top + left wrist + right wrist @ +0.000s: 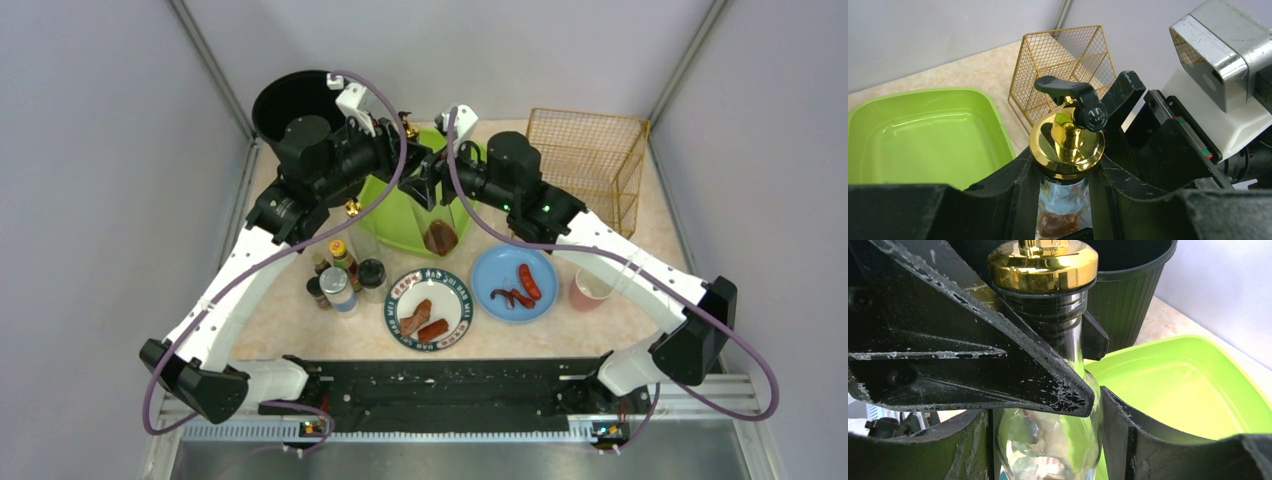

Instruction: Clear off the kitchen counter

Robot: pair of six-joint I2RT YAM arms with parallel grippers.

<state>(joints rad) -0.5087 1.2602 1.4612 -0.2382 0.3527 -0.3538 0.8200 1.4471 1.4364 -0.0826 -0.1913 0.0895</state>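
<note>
Kitchen counter (285, 330), pale marbled stone, stretching wall to wall beneath both arms. Carries a green tray (385, 220) at the far middle, a black bin (290, 100) at the far left corner and a gold wire basket (585, 160) at the far right. Nearer the arm bases, left to right: a cluster of small jars and bottles (345, 280), a patterned plate (462, 290) with brown sausage pieces, a blue plate (495, 268) with reddish scraps, a pink cup (590, 290). Along the near edge, a black rail strip (440, 395).

Over the tray, gripped between the two arms, a glass bottle (1066, 145) with a gold cap and a black lever spout. Left claw (1064, 200) closed narrow on the neck just under the gold cap. Right claw (1048, 440) lower down, around the clear body, fingers (1120, 435) against the glass on both sides. From the right wrist, one left finger crossing in front of the neck. Bottle close to upright in both wrist views. In the bottle, a brown liquid near the bottom.
</note>
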